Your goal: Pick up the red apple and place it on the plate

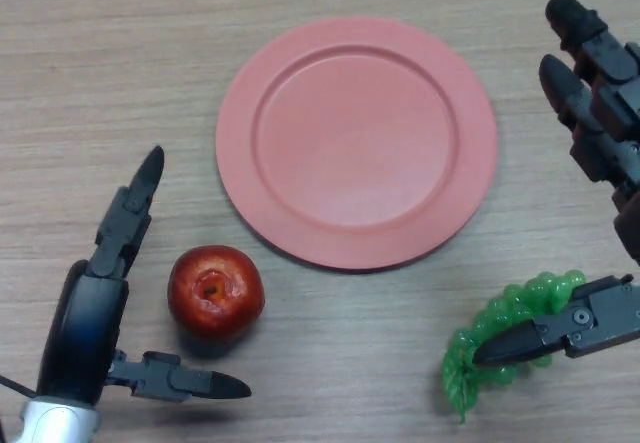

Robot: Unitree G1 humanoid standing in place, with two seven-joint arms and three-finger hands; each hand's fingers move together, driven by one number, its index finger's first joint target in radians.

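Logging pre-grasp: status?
Left hand open, flanking red apple, no contact. Right hand open above green grapes. Plate bare, path unobstructed.

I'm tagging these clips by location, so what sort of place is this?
Probably a lab or test tabletop rather than a kitchen: a bare wood-grain table holds only a pink plate, a red apple and a toy-like bunch of green grapes.

The left hand sits at the lower left of the frame, fingers straight and spread wide from the thumb. The right hand occupies the right edge, likewise spread open.
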